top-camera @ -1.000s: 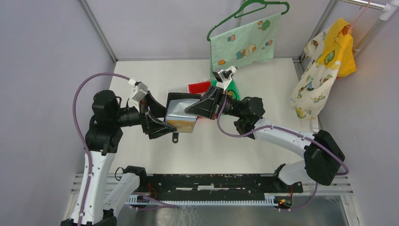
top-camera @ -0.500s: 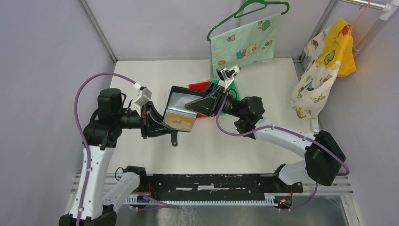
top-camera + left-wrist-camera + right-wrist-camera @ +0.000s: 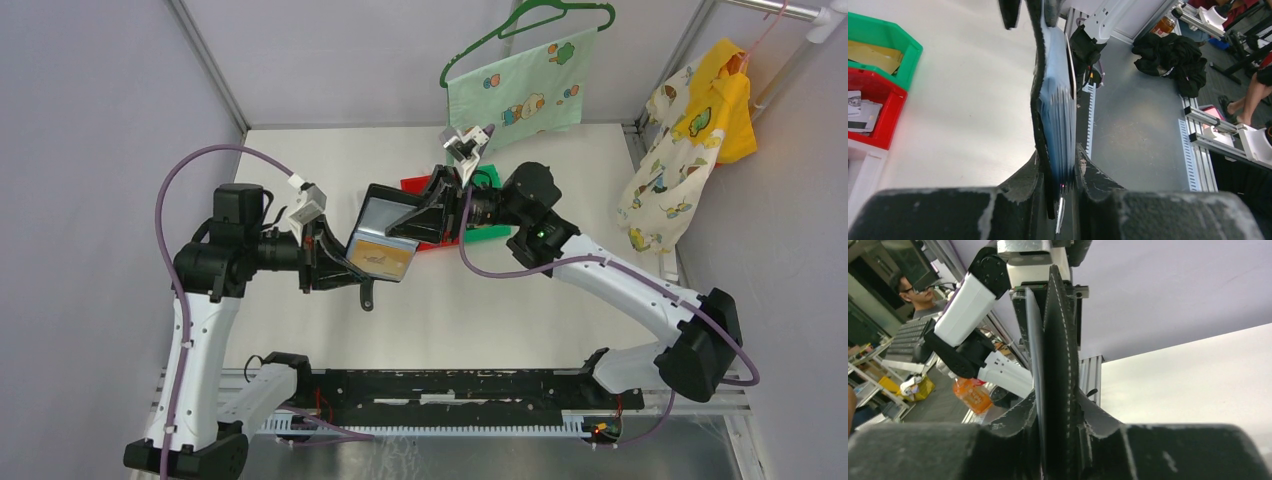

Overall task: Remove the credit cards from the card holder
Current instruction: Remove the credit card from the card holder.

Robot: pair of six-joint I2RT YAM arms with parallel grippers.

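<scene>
Both the left end effector (image 3: 338,262) and the right end effector (image 3: 412,222) pinch the black leather-like folding card holder (image 3: 380,222) open above the white worktop (image 3: 300,160) — only the overhead view shows its tan-gold credit card (image 3: 380,260) face-on.

One holder (image 3: 378,228) is held above the middle of the table (image 3: 350,150), between the left tool (image 3: 342,265) on its left and the right tool (image 3: 400,226) on its right. One card (image 3: 382,260) is seated in its near half. A left bin (image 3: 425,186) and a right bin (image 3: 492,233) are set side by side on the table behind it, partly under the right tool. Loose cards (image 3: 860,112) are laid in the left bin.
</scene>
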